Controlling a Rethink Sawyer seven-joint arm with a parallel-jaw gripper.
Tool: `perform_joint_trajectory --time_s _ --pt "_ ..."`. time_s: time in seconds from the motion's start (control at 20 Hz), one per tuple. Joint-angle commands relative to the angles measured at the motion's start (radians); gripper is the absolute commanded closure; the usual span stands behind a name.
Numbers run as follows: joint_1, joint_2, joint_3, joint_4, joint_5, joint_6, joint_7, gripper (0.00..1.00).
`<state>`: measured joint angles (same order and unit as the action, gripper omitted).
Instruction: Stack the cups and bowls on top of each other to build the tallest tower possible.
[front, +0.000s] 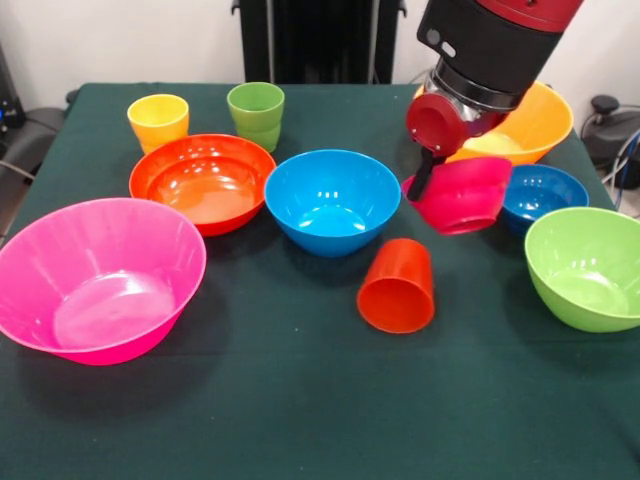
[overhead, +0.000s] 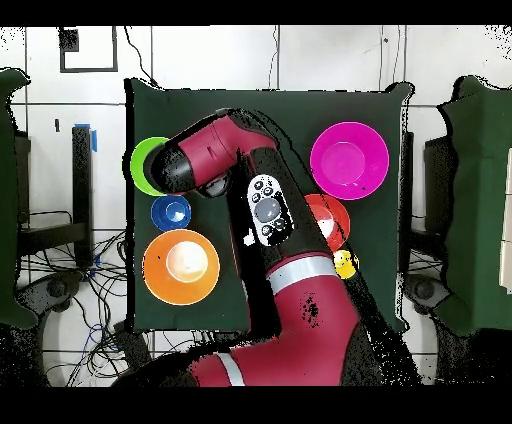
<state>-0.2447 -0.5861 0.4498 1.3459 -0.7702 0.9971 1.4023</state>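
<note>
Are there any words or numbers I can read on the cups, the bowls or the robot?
None can be read.
The cups and bowls, such as the pink bowl and the orange-red cup, are plain, with no print showing.
The button panel on the robot arm has small marks in the overhead view, too small to read.

- Red arm (overhead: 265, 300) reaches across the dark green worktop (overhead: 300, 110).
- Large pink bowl (overhead: 349, 160) sits apart.
- Yellow-orange bowl (overhead: 181, 266) sits beside small dark blue bowl (overhead: 171, 212).
</note>
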Motion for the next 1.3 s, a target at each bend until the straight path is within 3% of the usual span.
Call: perform_joint_trajectory --time_s 0.05,0.55,1.3 --pt "-0.043 0.076 0.123 -0.037 -0.11 -0.125 -0.419 1.0" --pt "-0.063 0.089 0.143 -0.08 -0.153 -0.056 -0.477 1.0" --pt "-0.058 0.105 0.115 -0.134 -0.147 -0.014 -0.566 1.0"
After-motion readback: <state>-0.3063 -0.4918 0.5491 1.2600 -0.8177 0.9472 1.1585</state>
